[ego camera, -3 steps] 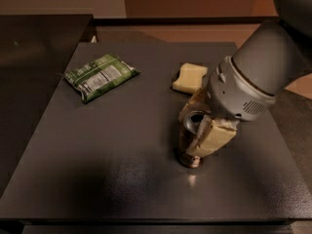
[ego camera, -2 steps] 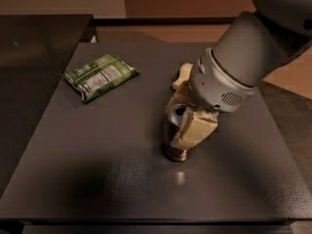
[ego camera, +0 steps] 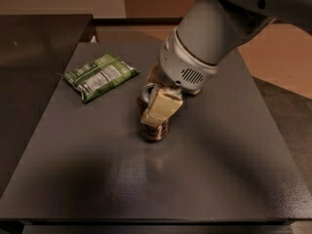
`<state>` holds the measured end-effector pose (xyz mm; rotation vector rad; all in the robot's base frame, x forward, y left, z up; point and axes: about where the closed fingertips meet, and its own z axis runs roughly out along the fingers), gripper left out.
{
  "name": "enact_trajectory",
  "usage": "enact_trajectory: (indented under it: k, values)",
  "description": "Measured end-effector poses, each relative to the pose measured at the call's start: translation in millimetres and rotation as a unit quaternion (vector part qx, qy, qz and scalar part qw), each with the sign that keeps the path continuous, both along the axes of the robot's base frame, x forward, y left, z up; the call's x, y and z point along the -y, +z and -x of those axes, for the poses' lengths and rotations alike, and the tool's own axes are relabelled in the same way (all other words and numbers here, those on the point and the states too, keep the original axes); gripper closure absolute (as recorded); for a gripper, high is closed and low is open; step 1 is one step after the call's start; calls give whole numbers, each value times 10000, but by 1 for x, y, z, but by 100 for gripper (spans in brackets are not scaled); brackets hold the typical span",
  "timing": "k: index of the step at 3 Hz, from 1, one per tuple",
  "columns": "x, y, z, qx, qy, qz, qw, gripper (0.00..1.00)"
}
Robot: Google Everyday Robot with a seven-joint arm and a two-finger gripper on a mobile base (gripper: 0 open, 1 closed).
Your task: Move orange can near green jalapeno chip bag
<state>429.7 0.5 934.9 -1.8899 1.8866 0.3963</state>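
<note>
The orange can (ego camera: 156,129) stands upright at the middle of the dark table (ego camera: 73,179), its silver top (ego camera: 146,91) partly showing. My gripper (ego camera: 154,115) is shut on the can from above and behind, with a pale yellow finger (ego camera: 163,106) across its front. I cannot tell whether the can rests on the table or hangs just above it. The green jalapeno chip bag (ego camera: 100,76) lies flat at the back left, white label panel up, about a can's height to the left of the can.
My large grey arm (ego camera: 209,38) fills the back right and covers what lies behind it. A darker counter (ego camera: 39,38) adjoins the table on the left. The table's front edge (ego camera: 156,213) is close to the camera.
My gripper has carried the can leftward and toward the back, closer to the chip bag. The pale yellow sponge seen earlier is now behind my arm.
</note>
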Motion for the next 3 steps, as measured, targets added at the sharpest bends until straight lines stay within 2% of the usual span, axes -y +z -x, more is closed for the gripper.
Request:
enact_trajectory:
  k: [2,3]
  values:
    - [-17,11,-48,166,-605,-210,9978,100]
    - [-17,11,-48,166,-605,-210,9978,100]
